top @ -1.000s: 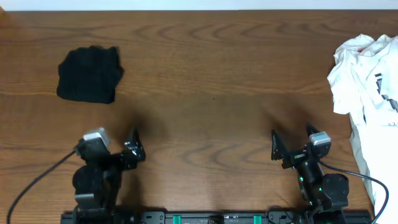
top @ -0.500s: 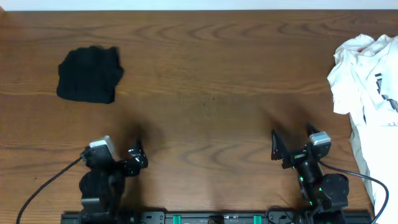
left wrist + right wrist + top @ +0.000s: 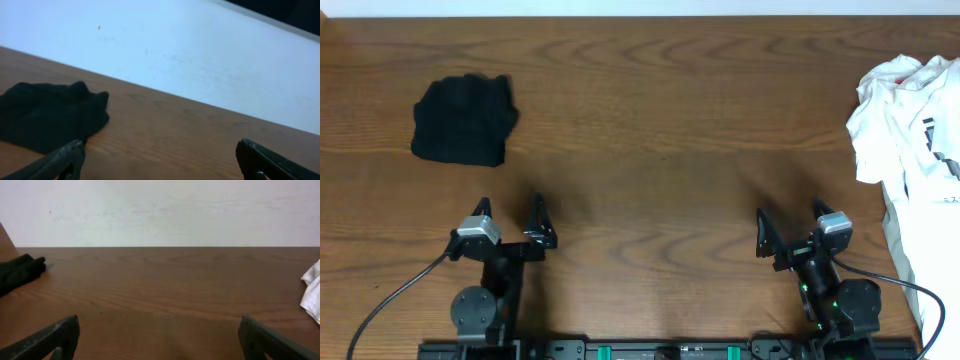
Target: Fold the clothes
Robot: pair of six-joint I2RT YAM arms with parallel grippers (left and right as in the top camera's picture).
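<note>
The black shirt (image 3: 463, 121) is lying on the far left part of the wooden table (image 3: 660, 120). It is sitting there as a small, thick, almost square bundle, not spread out flat. No sleeves are sticking out. Its edges are looking a bit lumpy, mostly at the top. So the folding is looking done, or very nearly done.

The left gripper (image 3: 509, 208) is waiting near the front edge of the table, on the near side of the shirt and well apart from it. Its two fingers are standing wide apart and are holding nothing. The right gripper (image 3: 788, 215) is waiting near the front edge on the other side. Its fingers are spread wide too, with nothing between them.

A white garment (image 3: 910, 130) with black print is lying in a crumpled heap at the far right edge of the table. Nothing is touching it.

Not much is looking left to do for the black shirt. Maybe the lumpy top edge is needing a little pat to make it neat. From here I cannot tell how tidy the layers inside the bundle are.
</note>
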